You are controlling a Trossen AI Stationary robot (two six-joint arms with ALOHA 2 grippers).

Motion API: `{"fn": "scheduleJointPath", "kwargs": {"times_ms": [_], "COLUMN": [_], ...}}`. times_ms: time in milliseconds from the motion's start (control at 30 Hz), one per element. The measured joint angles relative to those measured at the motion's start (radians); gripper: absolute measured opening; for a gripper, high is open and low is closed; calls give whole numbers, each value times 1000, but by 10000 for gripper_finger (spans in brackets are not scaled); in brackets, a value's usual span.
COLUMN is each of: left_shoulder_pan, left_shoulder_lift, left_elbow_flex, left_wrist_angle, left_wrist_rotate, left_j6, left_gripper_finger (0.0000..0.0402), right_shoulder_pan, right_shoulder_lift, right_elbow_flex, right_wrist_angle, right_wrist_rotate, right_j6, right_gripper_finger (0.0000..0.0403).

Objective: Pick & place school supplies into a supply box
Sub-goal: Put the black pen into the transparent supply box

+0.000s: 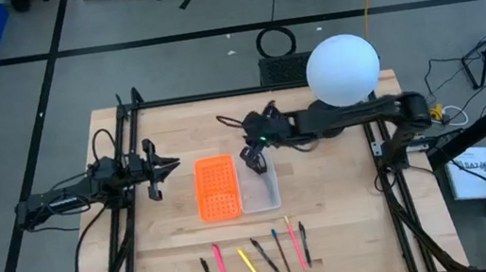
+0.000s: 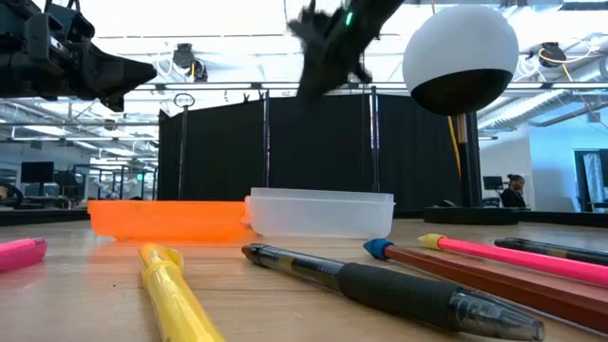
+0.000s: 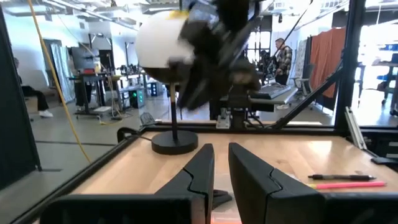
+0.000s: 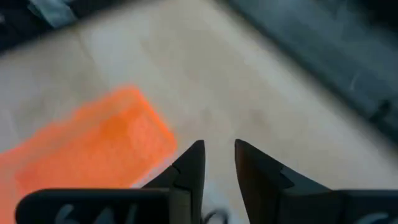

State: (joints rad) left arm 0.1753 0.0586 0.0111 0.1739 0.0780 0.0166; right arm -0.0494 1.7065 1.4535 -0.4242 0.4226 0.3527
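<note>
The supply box lies open mid-table: orange gridded panel [image 1: 216, 188] on the left, clear tray [image 1: 260, 191] on the right, also seen as orange panel [image 2: 166, 218] and clear tray [image 2: 323, 214]. Several pens and pencils [image 1: 260, 259] lie in a row by the near edge; a black pen [image 2: 380, 285] and a yellow pen [image 2: 176, 294] are closest in the low view. I see no scissors plainly. My right gripper [image 1: 254, 160] hovers above the tray's far end, fingers a little apart, nothing between them [image 4: 217, 144]. My left gripper [image 1: 174, 165] waits left of the box, slightly open.
A white ball lamp [image 1: 342, 69] on a black stand rises at the table's far side, its round base [image 3: 174, 144] on the wood. Black frame rails [image 1: 129, 209] run along the left and right table edges. Bare wood lies between box and pens.
</note>
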Motion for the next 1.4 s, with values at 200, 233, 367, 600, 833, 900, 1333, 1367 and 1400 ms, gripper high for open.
{"fn": "scheduleJointPath", "kwargs": {"times_ms": [200, 233, 367, 600, 833, 900, 1333, 1367, 1400], "left_shoulder_pan": [0, 0, 0, 0, 0, 0, 0, 0, 0], "left_shoulder_lift": [0, 0, 0, 0, 0, 0, 1, 0, 0], "left_elbow_flex": [0, 0, 0, 0, 0, 0, 0, 0, 0], "left_wrist_angle": [-19, -19, -24, -30, -79, -82, -98, -97, -97], "left_wrist_rotate": [0, 0, -31, -181, -188, -205, -421, -424, -428], "left_j6": [-54, -57, -85, 15, 79, 67, 125, 97, 62], "left_gripper_finger": [58, 58, 58, 58, 58, 58, 58, 58, 58], "right_shoulder_pan": [47, 47, 39, -40, -79, -81, -82, -90, -100], "right_shoulder_lift": [-206, -245, -375, -444, -436, -436, -436, -436, -436], "right_elbow_flex": [-228, -283, -551, -845, -919, -926, -1086, -1104, -1119], "right_wrist_angle": [295, 353, 618, 1007, 1085, 1085, 1316, 1376, 1423], "right_wrist_rotate": [-47, -59, -85, -247, -318, -345, -346, -349, -350], "right_j6": [-151, -156, -196, -140, -141, -165, -245, -246, -243], "right_gripper_finger": [65, 55, 10, 1, 1, 2, 1, 1, 1]}}
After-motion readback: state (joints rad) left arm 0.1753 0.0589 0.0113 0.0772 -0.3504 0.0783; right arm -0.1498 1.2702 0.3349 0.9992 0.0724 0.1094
